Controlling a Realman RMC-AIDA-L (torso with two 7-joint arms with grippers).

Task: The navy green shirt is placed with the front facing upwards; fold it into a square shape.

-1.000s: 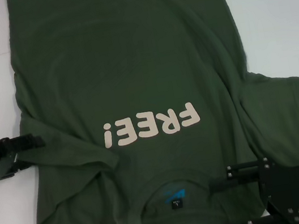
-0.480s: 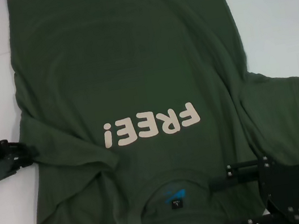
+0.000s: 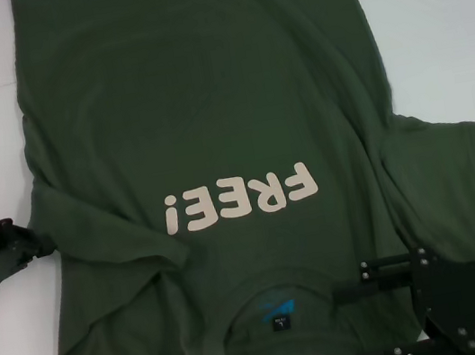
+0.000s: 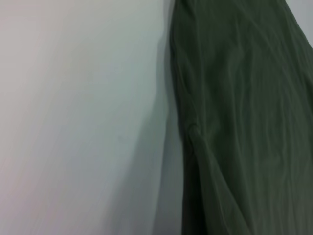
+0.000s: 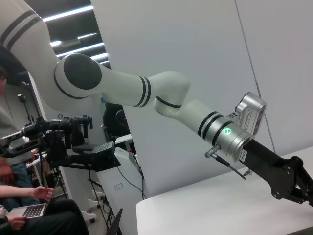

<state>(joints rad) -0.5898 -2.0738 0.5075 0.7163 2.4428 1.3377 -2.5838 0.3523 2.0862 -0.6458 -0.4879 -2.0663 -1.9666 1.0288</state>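
White worktop (image 3: 431, 27) carried the navy green shirt (image 3: 206, 101), print up.
Left hand (image 3: 22, 250) sat beside the folded-in sleeve, right hand (image 3: 378, 311) over the collar shoulder; the left pinched the shirt's edge, the right was open and empty.

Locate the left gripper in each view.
Head: left gripper at the left edge, beside the shirt.
Left wrist: not in it, only the shirt's edge on the table.
Right wrist: at the right edge, above the table.
Shared landmark: the white table.

Left gripper (image 3: 35, 250) low at the left, right gripper (image 3: 357, 321) flat near the body
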